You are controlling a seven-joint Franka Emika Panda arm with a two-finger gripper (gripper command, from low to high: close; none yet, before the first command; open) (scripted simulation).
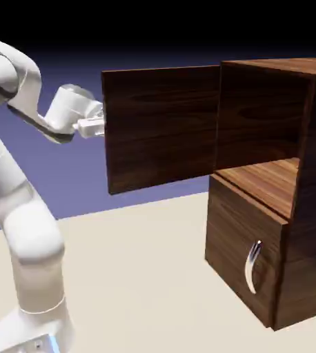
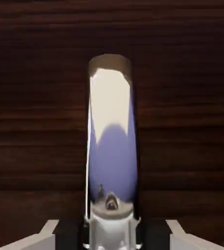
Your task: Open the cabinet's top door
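While the top door (image 1: 162, 127) stands swung wide from the cabinet (image 1: 285, 207), the gripper (image 2: 112, 233) clamps its upright silver handle (image 2: 112, 141) near the free edge.

Dark walnut cabinet (image 1: 305, 207) upright on tabletop; top door (image 1: 162, 127) swung wide open, upper compartment exposed, lower panel shut.

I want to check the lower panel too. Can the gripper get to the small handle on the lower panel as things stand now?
Probably not directly: the gripper is at the swung-open top door, whose handle fills the hand view. The lower handle itself looks unobstructed.
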